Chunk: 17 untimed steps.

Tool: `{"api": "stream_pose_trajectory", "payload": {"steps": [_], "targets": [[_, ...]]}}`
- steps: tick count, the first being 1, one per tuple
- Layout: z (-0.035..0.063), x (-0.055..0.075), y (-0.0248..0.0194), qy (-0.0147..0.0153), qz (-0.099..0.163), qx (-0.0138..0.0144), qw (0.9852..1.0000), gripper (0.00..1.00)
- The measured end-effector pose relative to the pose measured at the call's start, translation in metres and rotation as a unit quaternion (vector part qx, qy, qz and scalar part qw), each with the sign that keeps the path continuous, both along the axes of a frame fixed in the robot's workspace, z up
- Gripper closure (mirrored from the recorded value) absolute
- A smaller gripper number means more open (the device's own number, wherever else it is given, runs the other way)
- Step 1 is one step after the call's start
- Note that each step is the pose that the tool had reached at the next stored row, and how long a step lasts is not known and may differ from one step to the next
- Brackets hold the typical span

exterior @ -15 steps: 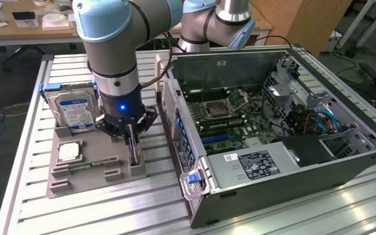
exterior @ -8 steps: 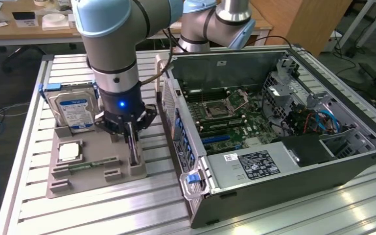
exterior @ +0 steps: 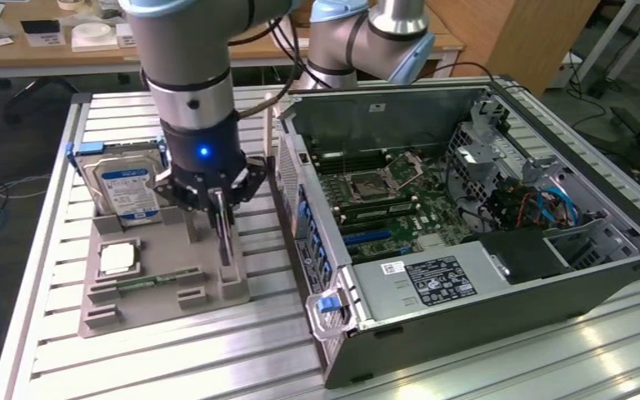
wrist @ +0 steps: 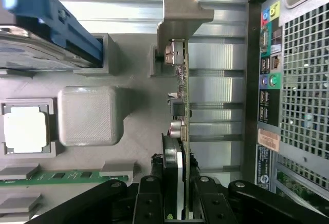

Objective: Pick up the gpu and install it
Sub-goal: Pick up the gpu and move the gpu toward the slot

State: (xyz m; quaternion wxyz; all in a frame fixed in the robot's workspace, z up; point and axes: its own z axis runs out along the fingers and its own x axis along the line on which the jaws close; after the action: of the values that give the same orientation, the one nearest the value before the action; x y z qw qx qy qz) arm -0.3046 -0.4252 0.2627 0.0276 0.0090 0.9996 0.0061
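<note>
1. Where the arm comes down over the grey tray (exterior: 109, 312) at the lower left of the exterior view, the pincer (wrist: 178, 199) is drawn in narrow on the gpu (wrist: 181, 95), with a finger (wrist: 150, 199) pressed to each flat face.
2. The gpu stands on its long edge along the side of the tray nearest the computer case (exterior: 587, 275). Whether it has lifted out of its slot I cannot tell.
3. Its long axis runs level, straight out from between the fingers toward the tray's upright post (wrist: 180, 13), and roughly parallel to the case's port panel (wrist: 270, 80).
4. So the card is directly in the pincer, gripped near one end, with most of its length reaching away from the fingers.
5. The case lies open just beside the tray, toward the exterior view's right, with its board facing up.
6. By count, the tray holds one gpu, one hard drive (exterior: 123, 187), one processor chip (exterior: 117, 257) and one memory stick (exterior: 159, 279).
7. Beyond that I count one case, two arms and one slatted metal surface (exterior: 187, 358) carrying it all.
</note>
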Motion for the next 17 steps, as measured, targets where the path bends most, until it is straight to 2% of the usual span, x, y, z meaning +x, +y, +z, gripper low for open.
{"api": "stream_pose_trajectory", "payload": {"steps": [17], "targets": [[0.0773, 0.0, 0.0, 0.0, 0.0, 0.0, 1.0, 0.72]]}}
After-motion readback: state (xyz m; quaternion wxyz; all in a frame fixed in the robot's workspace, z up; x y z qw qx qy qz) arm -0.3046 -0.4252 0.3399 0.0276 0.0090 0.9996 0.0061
